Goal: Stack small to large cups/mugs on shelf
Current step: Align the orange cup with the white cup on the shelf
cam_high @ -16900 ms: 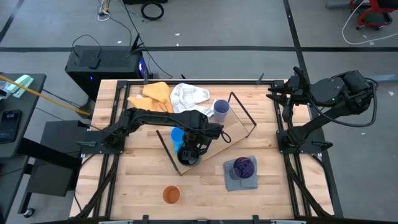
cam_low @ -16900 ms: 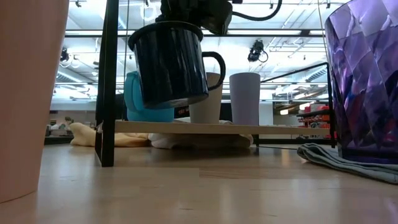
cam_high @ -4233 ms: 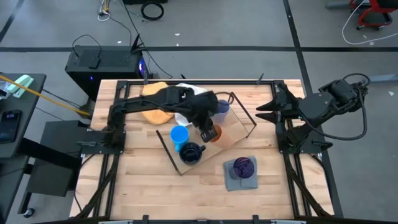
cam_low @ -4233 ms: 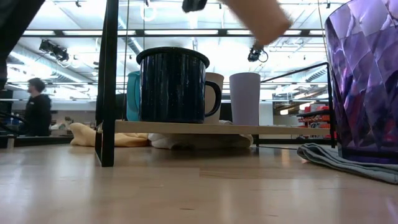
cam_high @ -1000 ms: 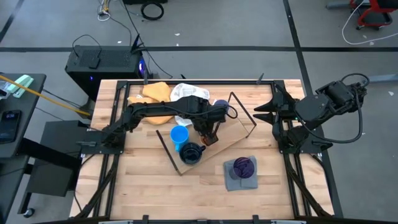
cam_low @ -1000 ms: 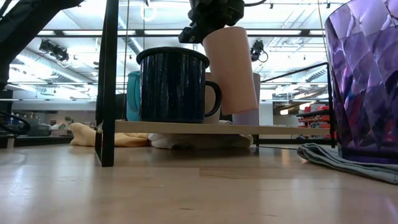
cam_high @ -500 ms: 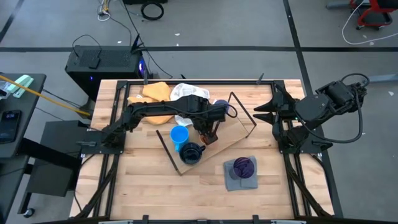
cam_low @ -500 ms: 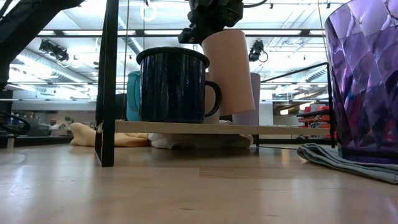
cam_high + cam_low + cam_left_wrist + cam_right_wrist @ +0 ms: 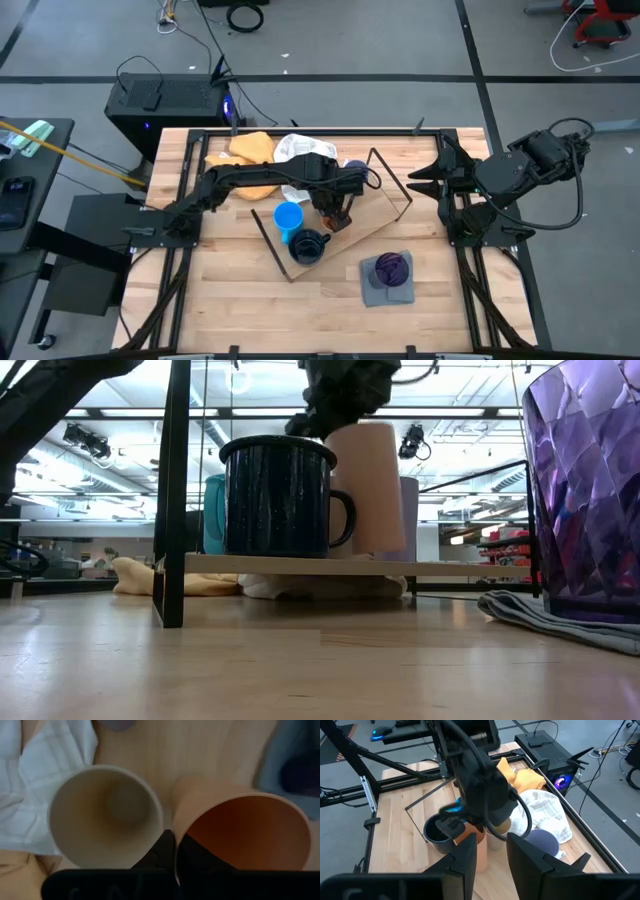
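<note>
My left gripper [image 9: 338, 207] stands over the light-wood shelf [image 9: 375, 217] and is shut on the orange cup [image 9: 368, 488]. That cup hangs slightly tilted, its base just above the board, beside the dark navy mug [image 9: 276, 495]. The beige cup [image 9: 106, 817] stands right behind it. The bright blue mug [image 9: 288, 217] and the lavender cup [image 9: 410, 510] stand on the same board. The purple cup [image 9: 392, 267] rests on a grey cloth on the table. My right gripper [image 9: 492, 865] waits open at the table's right edge. My left gripper [image 9: 175, 851] holds the orange cup by its rim [image 9: 176, 827], on the side toward the beige cup. One finger is inside the cup and one outside, coming from above and pointing down. The cup is slightly tilted, with its base [image 9: 380, 550] just above the shelf board.
A white cloth [image 9: 300, 150] and a yellow cloth [image 9: 250, 150] lie at the table's far side, behind the shelf. The shelf's black wire frame [image 9: 395, 185] rises at its right end. The grey cloth [image 9: 540, 615] lies near the front right.
My left gripper has moved down with the orange cup. The cup hung tilted above the board a second ago. It still hangs slightly tilted with its base just above the shelf, next to the navy mug.
</note>
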Controlling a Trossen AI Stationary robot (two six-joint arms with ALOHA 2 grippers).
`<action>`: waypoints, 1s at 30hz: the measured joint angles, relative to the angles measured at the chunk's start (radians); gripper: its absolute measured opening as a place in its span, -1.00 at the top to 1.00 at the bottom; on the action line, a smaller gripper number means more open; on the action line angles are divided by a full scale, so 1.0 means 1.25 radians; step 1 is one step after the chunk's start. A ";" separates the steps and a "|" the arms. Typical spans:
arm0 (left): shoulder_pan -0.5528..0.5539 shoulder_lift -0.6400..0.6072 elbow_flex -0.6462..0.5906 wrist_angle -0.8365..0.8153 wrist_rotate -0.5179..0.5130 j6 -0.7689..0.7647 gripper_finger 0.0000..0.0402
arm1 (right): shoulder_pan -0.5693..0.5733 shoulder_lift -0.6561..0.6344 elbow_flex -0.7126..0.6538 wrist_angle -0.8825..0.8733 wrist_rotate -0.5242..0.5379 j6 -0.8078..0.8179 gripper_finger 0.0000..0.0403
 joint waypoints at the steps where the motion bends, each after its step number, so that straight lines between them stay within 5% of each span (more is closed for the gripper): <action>1: 0.000 0.006 0.000 -0.006 0.001 -0.004 0.96 | 0.000 0.000 0.000 0.000 0.000 0.000 0.44; 30: 0.014 0.030 0.002 -0.008 0.019 0.040 0.95 | 0.000 0.000 0.000 0.001 0.000 0.000 0.44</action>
